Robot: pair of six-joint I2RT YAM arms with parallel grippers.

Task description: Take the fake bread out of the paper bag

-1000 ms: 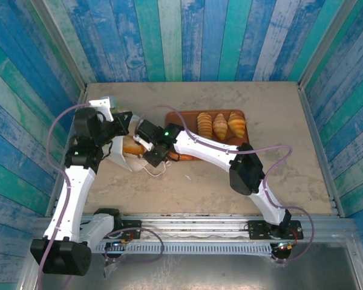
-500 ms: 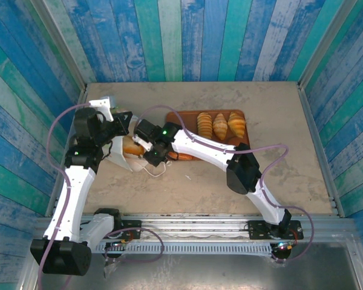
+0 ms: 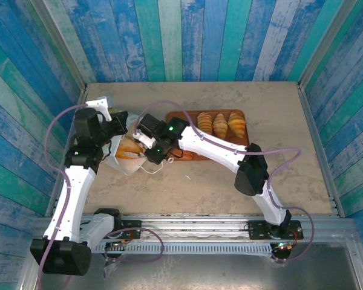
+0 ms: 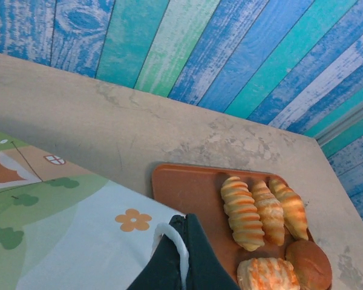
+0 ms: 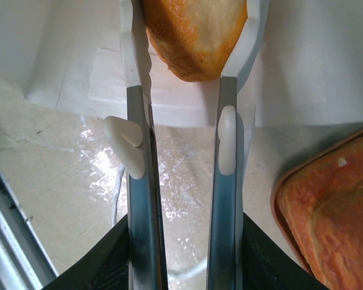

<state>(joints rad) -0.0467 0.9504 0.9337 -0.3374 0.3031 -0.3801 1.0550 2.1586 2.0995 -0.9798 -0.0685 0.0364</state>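
Observation:
The white paper bag (image 3: 120, 158) lies on its side at the table's left, its mouth toward the tray. My left gripper (image 3: 122, 118) is shut on the bag's white loop handle (image 4: 172, 234), which passes between its dark fingers (image 4: 199, 254) above the flower-printed side (image 4: 78, 229). My right gripper (image 3: 140, 142) reaches into the bag's mouth. Its two fingers press on either side of a golden-brown piece of fake bread (image 5: 196, 36), (image 3: 130, 148). More fake bread lies on the tray: three ridged croissants (image 3: 219, 125), a round bun (image 4: 308, 263) and a braided piece (image 4: 266, 275).
The flat reddish-brown tray (image 3: 180, 118) sits just right of the bag, its corner (image 5: 284, 187) close beside my right fingers. A loose handle loop (image 3: 151, 169) lies on the table in front of the bag. High walls edge the table.
My right gripper has risen a little and its jaws have narrowed onto the bread. The left gripper still holds the handle.

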